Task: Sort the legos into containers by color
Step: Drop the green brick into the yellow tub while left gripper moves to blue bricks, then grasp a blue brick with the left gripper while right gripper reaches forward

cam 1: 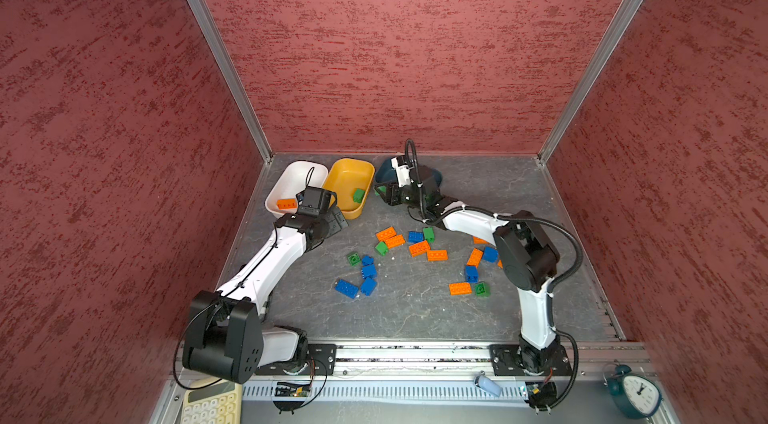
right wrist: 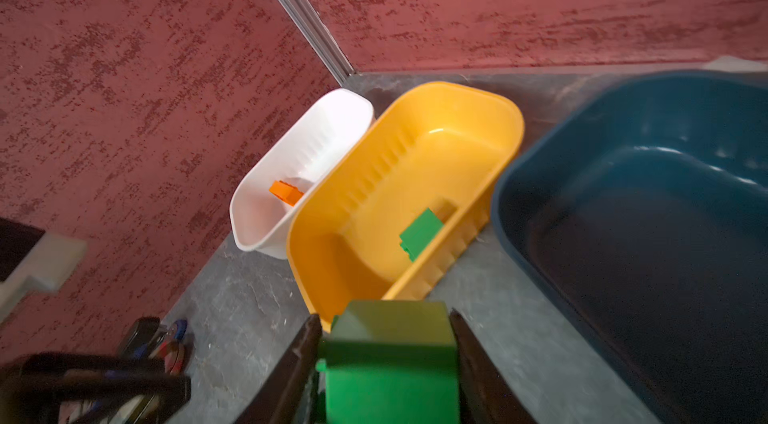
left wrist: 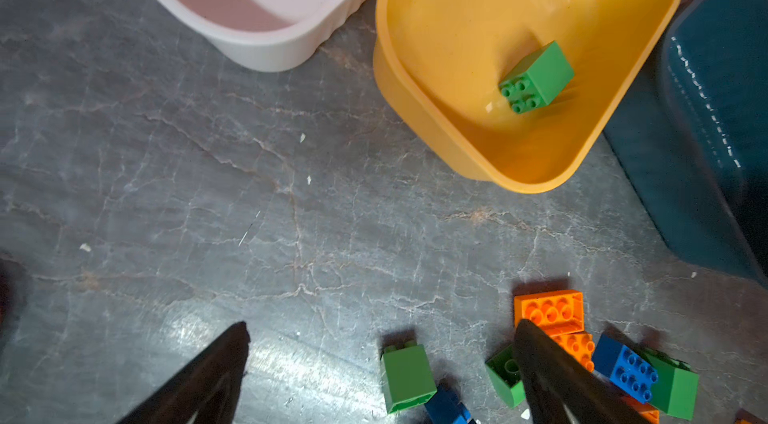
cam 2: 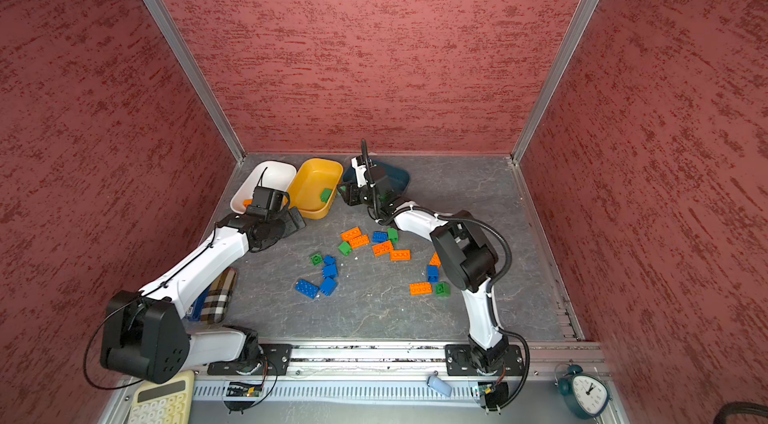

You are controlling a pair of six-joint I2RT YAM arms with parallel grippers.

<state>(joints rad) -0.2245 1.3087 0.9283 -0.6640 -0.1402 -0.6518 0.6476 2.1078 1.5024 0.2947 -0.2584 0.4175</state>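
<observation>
Got a green brick pinched by its smooth sides in the right gripper, just right of the near end of the yellow tub, with the left gripper spread empty; looks light, hard, bit slick.

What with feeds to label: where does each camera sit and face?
Top views: high over the front edge, looking down at the table; left arm and right arm show.
Left wrist: on left arm, facing down at yellow tub; open left gripper shows.
Right wrist: on right arm, facing yellow tub; right gripper shows, shut on green brick.
Shared: both wrist views show the yellow tub.
</observation>
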